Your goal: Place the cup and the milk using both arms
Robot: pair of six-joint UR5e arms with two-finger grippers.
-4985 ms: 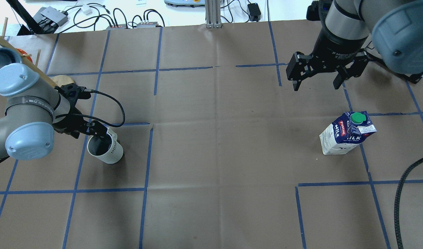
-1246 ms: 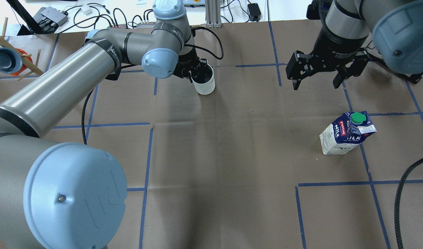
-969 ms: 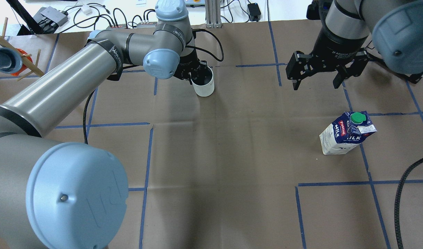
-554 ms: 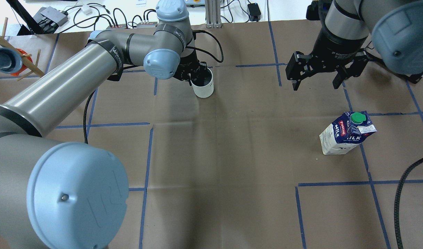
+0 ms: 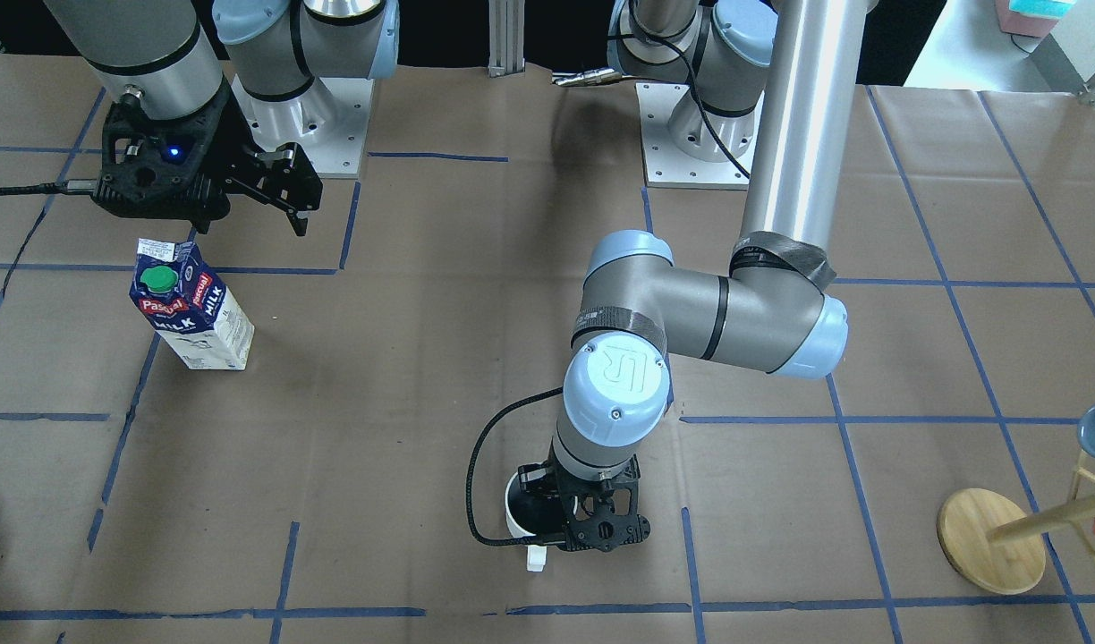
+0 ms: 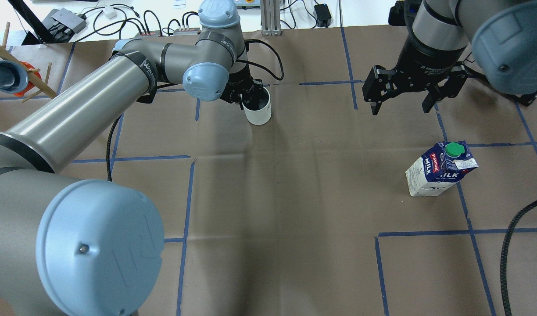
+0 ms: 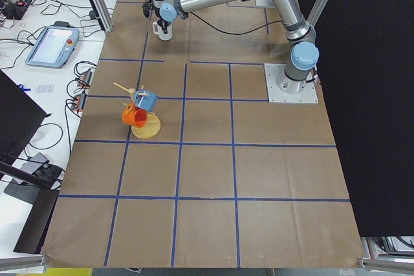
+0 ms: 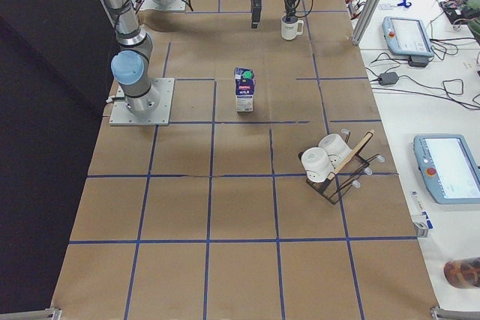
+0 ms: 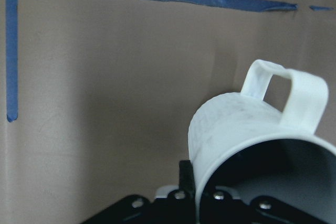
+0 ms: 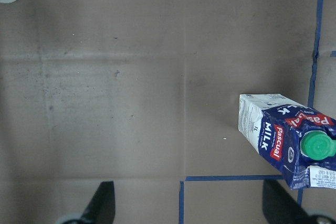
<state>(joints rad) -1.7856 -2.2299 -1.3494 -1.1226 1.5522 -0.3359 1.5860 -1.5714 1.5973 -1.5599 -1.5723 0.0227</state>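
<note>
The white cup point(image 6: 259, 112) stands upright at the far middle of the table, at or just above the paper. My left gripper point(image 6: 247, 94) is shut on its rim, one finger inside it. The front view shows the cup point(image 5: 522, 512) beside the gripper point(image 5: 576, 526), its handle turned away from the robot. The left wrist view shows the cup point(image 9: 239, 129) close up. The milk point(image 6: 439, 172) stands upright on the right, untouched. My right gripper point(image 6: 400, 109) hangs open above the table, farther from the robot than the carton. The right wrist view shows the milk point(image 10: 286, 140) below it.
Brown paper with a blue tape grid point(image 6: 187, 197) covers the table. A wooden mug tree point(image 6: 14, 74) with blue and orange cups stands at the far left. A rack with white cups point(image 8: 334, 162) shows in the right exterior view. Cables point(image 6: 163, 24) lie past the far edge.
My left arm has carried the cup from the near left to the far middle, then lowered it slightly. The right gripper and the milk have not moved.
</note>
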